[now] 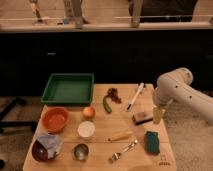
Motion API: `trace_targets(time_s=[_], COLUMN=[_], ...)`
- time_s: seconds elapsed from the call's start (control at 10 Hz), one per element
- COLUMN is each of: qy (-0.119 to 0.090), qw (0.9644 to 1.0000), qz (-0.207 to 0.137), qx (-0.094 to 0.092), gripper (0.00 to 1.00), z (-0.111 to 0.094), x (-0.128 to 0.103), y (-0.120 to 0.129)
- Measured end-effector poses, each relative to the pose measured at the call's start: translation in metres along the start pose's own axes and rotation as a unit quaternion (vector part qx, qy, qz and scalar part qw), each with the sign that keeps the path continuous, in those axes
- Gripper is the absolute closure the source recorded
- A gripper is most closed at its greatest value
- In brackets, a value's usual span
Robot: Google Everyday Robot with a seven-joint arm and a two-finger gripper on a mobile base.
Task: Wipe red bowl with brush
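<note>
Bent arm (pixel 176 88) points its hand (pixel 158 116) straight down, jaws apart.

The robot's arm (pixel 186 91) runs off the right edge beyond the gripper (pixel 158 115), which hangs just beside the scrubbing block (pixel 142 118). Farther back and left of the gripper, the brush (pixel 135 96) has a bristle end too small to make out.

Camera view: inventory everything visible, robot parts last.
table: 1, light wood, centre
tray: 1, green, back left
red bowl: 1, orange-red, left side
maroon bowl: 1, dark red, front left
white cup: 1, white, centre left
metal cup: 1, silver, front
fruit: 1, orange, behind white cup
green pod: 1, green, centre back
dark cluster: 1, dark red, beside green pod
brush: 1, white, back right
scrubbing brush: 1, wooden, right edge
yellow stick: 1, yellow, centre
fork: 1, metal, front centre
sponge: 1, green, front right
arm: 1, white, right of table
gripper: 1, pale, open, beside scrubbing brush
</note>
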Motion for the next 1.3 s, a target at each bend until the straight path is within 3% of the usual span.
trace_targets(time_s=[0.3,0.5,0.7,0.9,1.1,1.2,1.3], qy=[-0.009,-0.022,-0.036,-0.043,-0.043,-0.040,-0.035], qw=[0.9979,0.9881,0.9703,0.9630,0.9619,0.9586,0.9503], qz=[0.061,0.150,0.238,0.265,0.269,0.281,0.308], qx=[0.018,0.025,0.025,0.023,0.023,0.026,0.032], gripper=[0.00,0.00,0.00,0.00,0.00,0.00,0.00], z=[0.001,0.005,0.011,0.012,0.012,0.014,0.020], x=[-0.020,-0.023,-0.018,-0.021,-0.020,-0.017,-0.013], y=[-0.009,-0.012,-0.012,-0.013,-0.013,-0.014,-0.014])
